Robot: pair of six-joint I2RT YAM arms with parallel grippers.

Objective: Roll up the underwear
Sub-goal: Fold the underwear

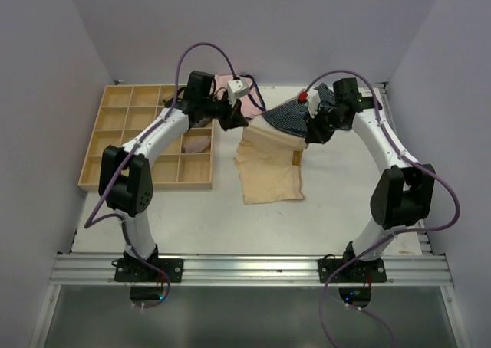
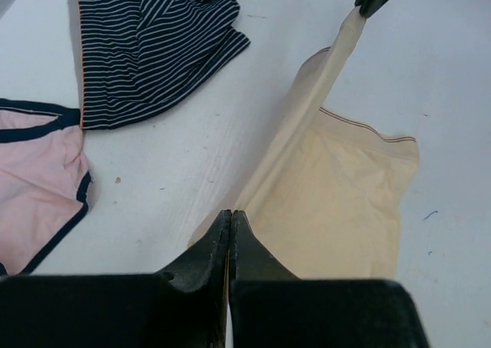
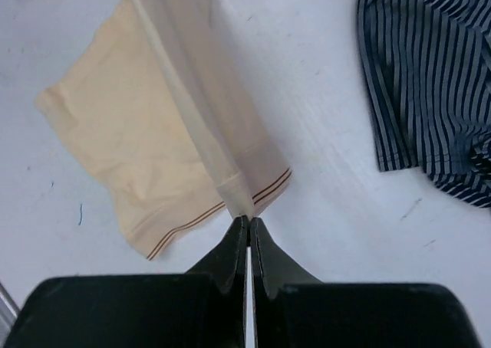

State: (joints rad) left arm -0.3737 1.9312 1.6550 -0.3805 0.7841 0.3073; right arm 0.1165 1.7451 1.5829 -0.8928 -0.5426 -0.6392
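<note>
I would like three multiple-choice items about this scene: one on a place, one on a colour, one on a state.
1. In the top view, relative to the underwear, the wooden tray lies:
A. to the right
B. to the left
C. beneath it

2. The striped pair is:
A. red
B. green
C. navy

3. The left tool and the right tool are:
A. both shut on the underwear's edge
B. both open
C. one open, one shut

Key:
1 B, the tray sits at the table's left side.
2 C, dark navy with pale lines.
3 A, each wrist view shows closed tips pinching beige cloth.
</note>
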